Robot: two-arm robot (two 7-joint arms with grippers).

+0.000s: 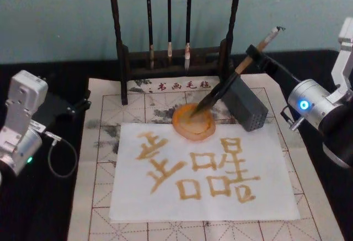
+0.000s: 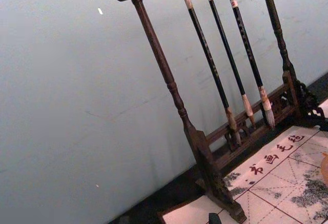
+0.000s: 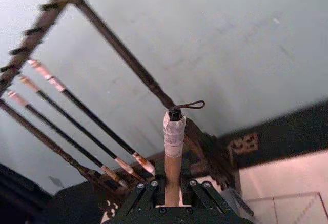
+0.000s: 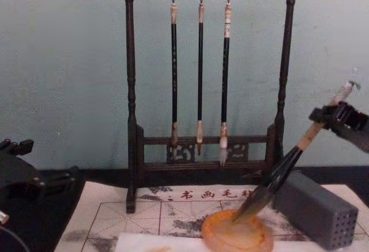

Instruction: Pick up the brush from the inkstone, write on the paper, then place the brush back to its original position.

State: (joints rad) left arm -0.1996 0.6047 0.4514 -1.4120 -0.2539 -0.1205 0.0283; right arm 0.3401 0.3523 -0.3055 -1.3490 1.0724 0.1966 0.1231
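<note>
Bamboo brush (image 1: pixel 231 81) slants from right gripper (image 1: pixel 255 51) into inkstone (image 1: pixel 186 133); left gripper (image 1: pixel 83 103) idle.

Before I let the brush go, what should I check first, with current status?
1. Right gripper jaws shut on the brush: ok.
2. Bristle tip down in the inkstone: ok.
3. Characters written on the paper: ok.
4. Shaft touching the grey block it leans over: cannot tell.
5. Left gripper parked at the left, off the paper: ok.
</note>
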